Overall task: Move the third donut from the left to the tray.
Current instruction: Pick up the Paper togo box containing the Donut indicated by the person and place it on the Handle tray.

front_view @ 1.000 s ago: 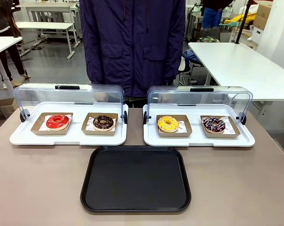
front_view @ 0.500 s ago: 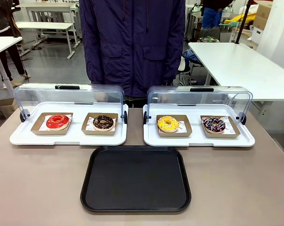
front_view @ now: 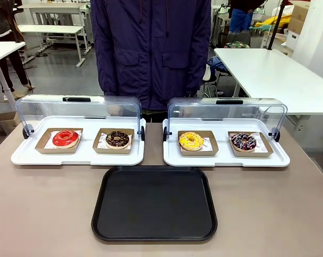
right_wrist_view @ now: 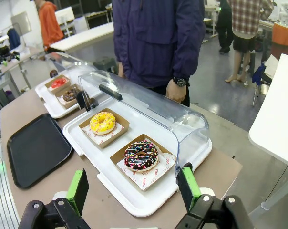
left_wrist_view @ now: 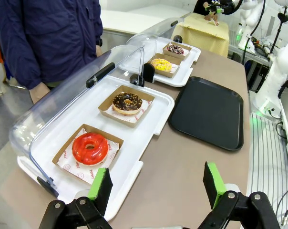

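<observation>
Now the third donut [front_view: 191, 141] sits in its cardboard holder [front_view: 210, 149] beyond the tray [front_view: 154, 206]; left gripper [left_wrist_view: 157, 177] spread wide; right gripper [right_wrist_view: 133, 182] likewise, both empty.

The third donut [front_view: 191, 141] is a ring with bright yellow icing and small coloured sprinkles. It lies flat in a shallow brown cardboard holder [front_view: 212, 146] lined with white paper. The holder is on the left half of the right-hand white display tray [front_view: 225, 160], toward the far edge of the tabletop [front_view: 44, 209]. The black tray [front_view: 153, 206] is a large plastic rectangle with rounded corners and a raised rim. It lies flat at the middle of the tabletop's near edge, just in front of the donut and apart from it.
</observation>
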Available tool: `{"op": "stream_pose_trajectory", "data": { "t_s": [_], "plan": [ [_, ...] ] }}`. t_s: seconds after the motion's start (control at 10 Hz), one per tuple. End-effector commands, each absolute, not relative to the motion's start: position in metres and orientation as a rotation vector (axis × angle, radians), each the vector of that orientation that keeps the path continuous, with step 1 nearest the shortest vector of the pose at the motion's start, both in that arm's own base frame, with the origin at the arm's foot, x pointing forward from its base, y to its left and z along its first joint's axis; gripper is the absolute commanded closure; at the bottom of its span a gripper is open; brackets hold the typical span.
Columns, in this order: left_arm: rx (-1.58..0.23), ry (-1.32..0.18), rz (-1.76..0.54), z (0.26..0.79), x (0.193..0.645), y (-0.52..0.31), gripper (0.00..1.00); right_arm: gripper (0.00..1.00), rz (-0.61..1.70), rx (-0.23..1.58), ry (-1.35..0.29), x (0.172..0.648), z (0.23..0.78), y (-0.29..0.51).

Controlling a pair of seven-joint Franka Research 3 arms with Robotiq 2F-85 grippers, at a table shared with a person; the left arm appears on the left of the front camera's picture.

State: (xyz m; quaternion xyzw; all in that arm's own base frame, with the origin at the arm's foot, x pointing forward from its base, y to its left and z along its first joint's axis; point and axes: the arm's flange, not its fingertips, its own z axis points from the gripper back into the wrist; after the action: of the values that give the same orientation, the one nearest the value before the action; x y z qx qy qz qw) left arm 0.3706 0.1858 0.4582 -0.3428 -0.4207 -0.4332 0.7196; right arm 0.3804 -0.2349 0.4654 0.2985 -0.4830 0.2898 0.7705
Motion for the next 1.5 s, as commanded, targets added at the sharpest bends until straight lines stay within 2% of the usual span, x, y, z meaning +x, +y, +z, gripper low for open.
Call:
{"op": "stream_pose_trajectory", "data": {
  "t_s": [0.0, 1.4],
  "plan": [
    [-0.763, -0.938, -0.962, 0.4595, 0.3722, 0.1863, 0.0, 0.0, 0.632, 0.65, -1.073, 0.3831, 0.466, -0.2352],
    [-0.763, -0.938, -0.962, 0.4595, 0.3722, 0.1863, 0.0, 0.0, 0.632, 0.65, -1.073, 0.3831, 0.466, -0.2352]
  ]
}}
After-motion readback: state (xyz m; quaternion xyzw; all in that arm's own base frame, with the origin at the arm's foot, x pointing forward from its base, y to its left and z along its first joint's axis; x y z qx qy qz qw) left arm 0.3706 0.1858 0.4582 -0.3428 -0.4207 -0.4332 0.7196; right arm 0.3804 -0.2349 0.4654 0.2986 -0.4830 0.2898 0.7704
